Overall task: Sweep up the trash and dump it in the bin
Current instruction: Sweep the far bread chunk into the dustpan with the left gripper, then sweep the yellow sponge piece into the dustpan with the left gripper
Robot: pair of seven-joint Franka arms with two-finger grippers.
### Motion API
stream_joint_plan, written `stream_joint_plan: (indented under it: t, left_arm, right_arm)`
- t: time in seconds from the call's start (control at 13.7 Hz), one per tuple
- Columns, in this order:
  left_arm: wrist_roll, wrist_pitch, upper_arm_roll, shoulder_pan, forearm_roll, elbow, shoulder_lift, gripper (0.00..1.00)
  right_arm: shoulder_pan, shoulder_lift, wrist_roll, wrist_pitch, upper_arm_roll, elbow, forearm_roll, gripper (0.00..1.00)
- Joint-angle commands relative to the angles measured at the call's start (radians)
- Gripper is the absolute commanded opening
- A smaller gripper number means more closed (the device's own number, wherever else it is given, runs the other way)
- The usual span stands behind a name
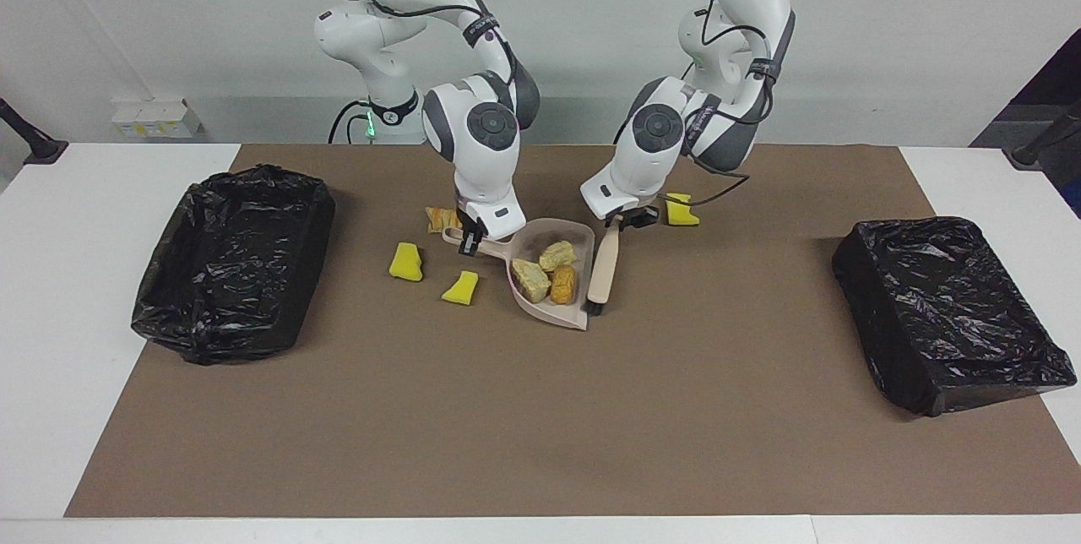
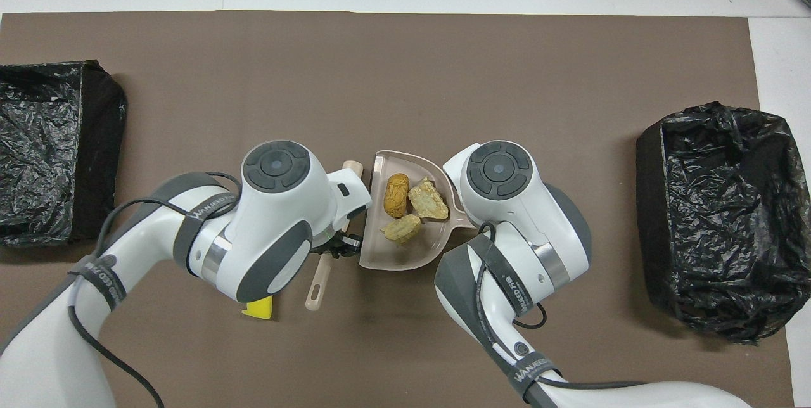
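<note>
While both jaws grasp dustpan [image 1: 553, 274] and brush [image 1: 603, 265], brown mat [image 1: 540, 426] covers the white table [image 1: 76, 291].

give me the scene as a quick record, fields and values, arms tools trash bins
left gripper: shut on brush handle
brush: bristles at the dustpan's open edge
right gripper: shut on dustpan handle
dustpan: flat on the brown mat
trash in pan: three bread-like lumps
trash on mat: yellow chunk, yellow chunk, yellow chunk, orange-tan scrap
bins: black-lined bin at the right arm's end, black-lined bin at the left arm's end
</note>
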Motion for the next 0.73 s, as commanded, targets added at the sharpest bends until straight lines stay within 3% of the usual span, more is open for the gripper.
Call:
stream_joint_plan:
  t: [0.0, 0.37, 0.51, 0.66]
  left_arm:
    - [-0.130, -0.101, 0.003, 0.041, -0.018, 0.020, -0.097, 0.00]
    - [-0.698, -0.274, 0.005, 0.070, -0.017, -0.038, -0.179, 0.00]
    - [-0.801, -0.374, 0.005, 0.073, -0.018, -0.073, -0.226, 0.00]
    - [-0.797, -0.426, 0.003, 0.070, -0.018, -0.183, -0.333, 0.00]
  right_arm:
    - [-0.005, -0.018, -0.009, 0.036, 0.006, -0.028, 0.015, 0.00]
    - [-0.007, -0.011, -0.248, 0.119, 0.005, -0.032, 0.001, 0.00]
    - [-0.009, -0.014, -0.273, 0.120, 0.005, -0.040, -0.004, 0.00]
    - [-0.005, -0.018, -0.273, 0.120, 0.005, -0.049, -0.002, 0.00]
